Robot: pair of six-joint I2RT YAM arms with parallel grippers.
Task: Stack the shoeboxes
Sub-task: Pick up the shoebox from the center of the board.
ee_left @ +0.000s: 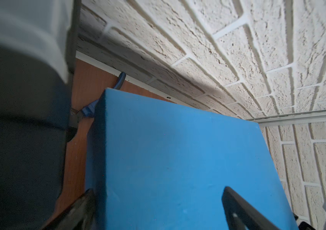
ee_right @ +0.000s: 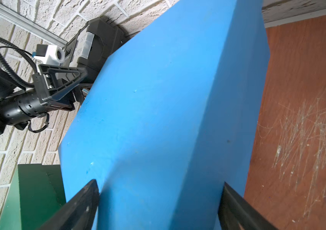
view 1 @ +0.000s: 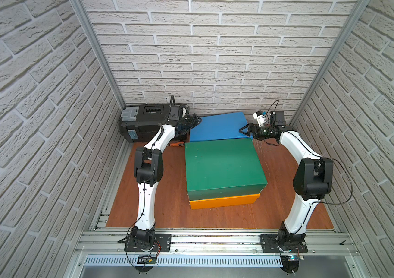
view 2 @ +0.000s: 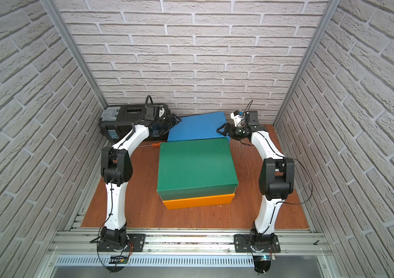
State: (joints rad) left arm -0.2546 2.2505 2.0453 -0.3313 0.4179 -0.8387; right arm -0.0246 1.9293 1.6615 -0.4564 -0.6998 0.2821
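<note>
The dark green shoebox (view 1: 222,163) (view 2: 194,163) lies on top of the orange shoebox (view 1: 225,201) (view 2: 198,201) mid-floor. Behind them, the blue shoebox (view 1: 217,126) (view 2: 198,126) sits tilted against the back wall. My left gripper (view 1: 194,120) (ee_left: 158,189) straddles its left end, one finger against the side wall and one on the lid. At the right front corner, my right gripper (view 1: 244,130) (ee_right: 160,183) is shut on the same box (ee_right: 158,99), and the lid bulges between its fingers. The green box's corner (ee_right: 32,191) shows beside it.
A black toolbox (view 1: 143,120) (view 2: 124,118) with grey latches stands in the back left corner, close to my left wrist. An orange-handled screwdriver (view 1: 176,144) lies in front of it. Blue-handled pliers (ee_left: 90,109) lie between the toolbox and the blue box. Brick walls enclose three sides.
</note>
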